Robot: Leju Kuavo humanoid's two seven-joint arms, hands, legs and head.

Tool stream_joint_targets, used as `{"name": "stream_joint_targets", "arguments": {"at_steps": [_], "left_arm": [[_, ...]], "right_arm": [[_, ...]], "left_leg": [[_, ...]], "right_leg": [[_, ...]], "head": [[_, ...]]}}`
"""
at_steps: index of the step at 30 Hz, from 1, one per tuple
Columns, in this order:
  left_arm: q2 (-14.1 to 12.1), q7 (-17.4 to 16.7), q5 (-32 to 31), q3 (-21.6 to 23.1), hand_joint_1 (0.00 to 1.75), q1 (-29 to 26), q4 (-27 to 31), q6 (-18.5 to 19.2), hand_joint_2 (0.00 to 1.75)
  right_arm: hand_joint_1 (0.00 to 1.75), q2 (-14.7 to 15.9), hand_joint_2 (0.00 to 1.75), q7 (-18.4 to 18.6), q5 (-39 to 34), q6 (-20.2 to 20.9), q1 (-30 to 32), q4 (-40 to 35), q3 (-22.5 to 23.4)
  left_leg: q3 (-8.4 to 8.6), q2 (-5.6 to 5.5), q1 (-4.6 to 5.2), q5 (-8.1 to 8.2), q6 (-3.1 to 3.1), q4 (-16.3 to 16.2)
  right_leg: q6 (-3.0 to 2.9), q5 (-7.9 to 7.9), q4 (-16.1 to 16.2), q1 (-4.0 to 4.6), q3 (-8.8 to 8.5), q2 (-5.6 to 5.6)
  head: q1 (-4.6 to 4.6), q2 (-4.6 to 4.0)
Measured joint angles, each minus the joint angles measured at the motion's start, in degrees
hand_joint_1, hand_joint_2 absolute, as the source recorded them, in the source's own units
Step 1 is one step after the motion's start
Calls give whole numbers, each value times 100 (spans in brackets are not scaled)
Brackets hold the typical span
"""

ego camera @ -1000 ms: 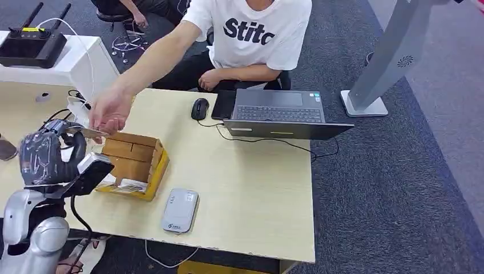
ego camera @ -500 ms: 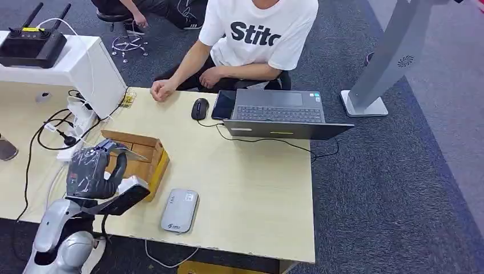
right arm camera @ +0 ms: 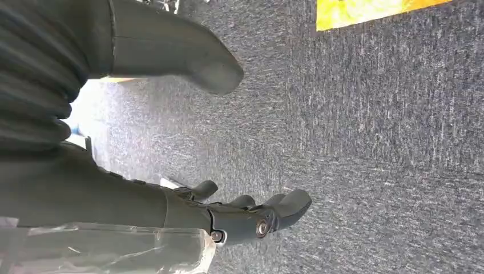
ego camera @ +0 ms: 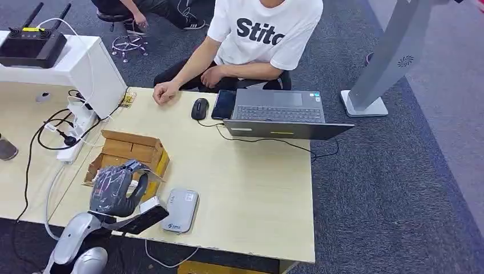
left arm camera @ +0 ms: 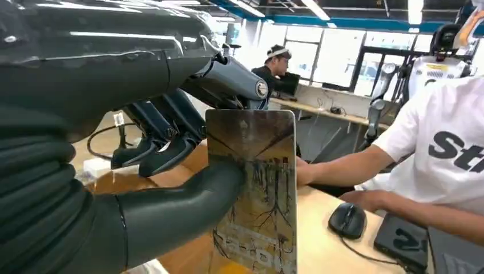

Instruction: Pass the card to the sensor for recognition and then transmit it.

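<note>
My left hand (ego camera: 119, 188) hovers over the table's near left part, in front of the cardboard box (ego camera: 128, 152) and just left of the grey card sensor (ego camera: 180, 210). It pinches a card (left arm camera: 255, 188) between thumb and fingers; the card (ego camera: 145, 170) juts out toward the sensor. In the left wrist view the card's printed face with a tree-like picture stands upright. My right hand (right arm camera: 188, 142) hangs over grey carpet with its fingers apart and nothing in them.
A person in a white T-shirt (ego camera: 263, 31) sits across the table (ego camera: 251, 182), one fist (ego camera: 165, 91) resting on it. A laptop (ego camera: 279, 111), mouse (ego camera: 199, 108), phone (ego camera: 224, 104) and cables lie at the far side. A power strip (ego camera: 77, 128) is left.
My left hand has carried the card to the right and nearer, past the box toward the sensor. The person's arm drew back from the box and now rests near the mouse.
</note>
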State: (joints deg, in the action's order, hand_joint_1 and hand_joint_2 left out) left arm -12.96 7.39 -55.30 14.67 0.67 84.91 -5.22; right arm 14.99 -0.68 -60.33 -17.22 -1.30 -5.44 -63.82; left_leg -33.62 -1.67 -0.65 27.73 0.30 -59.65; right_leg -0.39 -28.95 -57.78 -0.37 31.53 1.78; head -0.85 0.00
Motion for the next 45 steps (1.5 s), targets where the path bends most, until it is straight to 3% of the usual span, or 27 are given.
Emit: {"name": "stream_joint_targets", "arguments": {"at_steps": [10,27,45], "left_arm": [[0,-72,-33,0,175,-255,-385,76,175],[87,-157,-63,-4,175,-325,-1043,-105,175],[240,-7,-157,-18,175,-89,-1058,-162,175]], "right_arm": [[0,0,175,68,-37,44,0,0,-83],[0,0,175,66,-122,61,0,-2,-192],[0,0,175,37,-125,144,-5,-2,-304]], "left_leg": [[-1,0,0,3,1,0],[-2,0,0,3,1,0],[-2,-1,0,3,1,0]], "right_leg": [[1,-1,0,0,1,0],[1,-2,0,0,1,-1],[2,-1,0,0,1,-1]], "head": [[0,0],[2,0],[2,0]]}}
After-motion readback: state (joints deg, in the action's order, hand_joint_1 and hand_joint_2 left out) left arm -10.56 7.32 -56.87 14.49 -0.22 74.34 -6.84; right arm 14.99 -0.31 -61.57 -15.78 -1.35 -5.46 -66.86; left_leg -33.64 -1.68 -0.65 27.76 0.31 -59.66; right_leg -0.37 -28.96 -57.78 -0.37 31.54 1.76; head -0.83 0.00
